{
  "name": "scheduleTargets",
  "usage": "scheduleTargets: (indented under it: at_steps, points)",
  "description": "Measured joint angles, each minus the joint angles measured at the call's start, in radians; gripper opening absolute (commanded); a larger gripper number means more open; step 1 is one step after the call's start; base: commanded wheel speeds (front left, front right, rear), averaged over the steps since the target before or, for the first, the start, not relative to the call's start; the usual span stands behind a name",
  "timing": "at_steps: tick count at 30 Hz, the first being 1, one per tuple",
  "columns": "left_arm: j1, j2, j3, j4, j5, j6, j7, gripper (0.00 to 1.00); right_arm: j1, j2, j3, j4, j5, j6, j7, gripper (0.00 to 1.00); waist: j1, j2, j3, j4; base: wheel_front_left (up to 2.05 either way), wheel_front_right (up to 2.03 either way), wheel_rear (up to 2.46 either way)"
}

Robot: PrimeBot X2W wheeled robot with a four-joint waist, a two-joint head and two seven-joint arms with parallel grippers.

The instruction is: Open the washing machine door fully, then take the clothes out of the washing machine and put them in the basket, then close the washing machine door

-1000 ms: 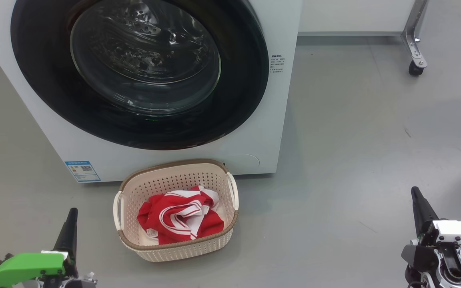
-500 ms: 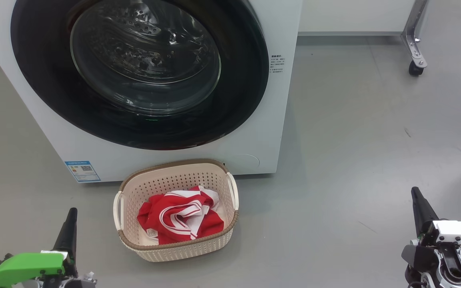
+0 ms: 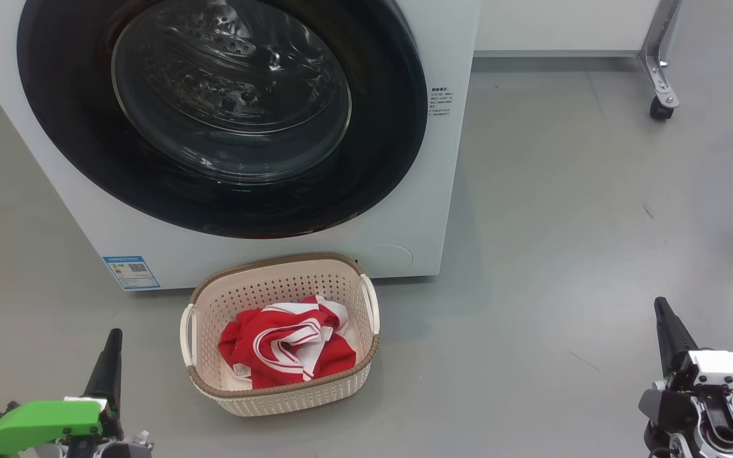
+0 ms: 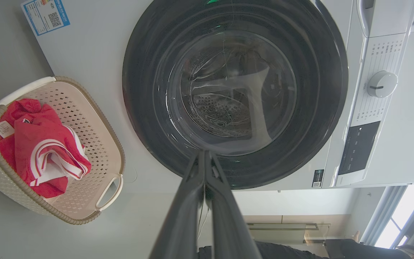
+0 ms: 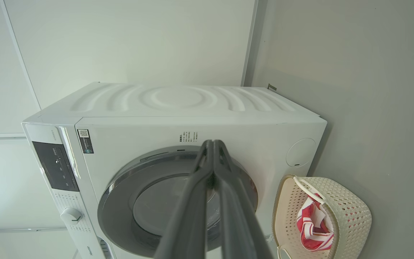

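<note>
The left pincer (image 3: 114, 336) is pressed together, empty; near it, to its right and slightly ahead, the basket (image 3: 277, 389) stands on the floor (image 3: 532, 254) with the red clothes (image 3: 284, 346) piled inside. The right pincer (image 3: 660, 303), also pressed together and empty, has the basket well apart to its left. Ahead of both, the washing machine door (image 3: 226, 203) sits shut on the washing machine (image 3: 404, 242).

Large round door (image 3: 245, 213), glossy black rim around a clear glass bowl, shut against the big white front-loading washer (image 3: 404, 235): drum blocked. Cream perforated plastic basket (image 3: 280, 260) stands just before the washer's base, under the door; top open, red white-striped clothes (image 3: 277, 356) low inside. Bare grey floor (image 3: 532, 305) runs wide on the right, to a castored metal leg (image 3: 659, 83).
</note>
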Motion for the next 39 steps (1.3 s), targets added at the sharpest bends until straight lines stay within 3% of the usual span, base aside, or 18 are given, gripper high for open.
scheduleTargets:
  at_steps: [39]
  points:
    - [-0.001, -0.001, 0.005, -0.002, 0.000, 0.000, 0.007, 0.00, 0.000, 0.003, -0.004, -0.001, 0.000, 0.000, 0.007, 0.00, 0.0000, 0.0000, 0.000, 0.000, 0.00, 0.00, 0.00]
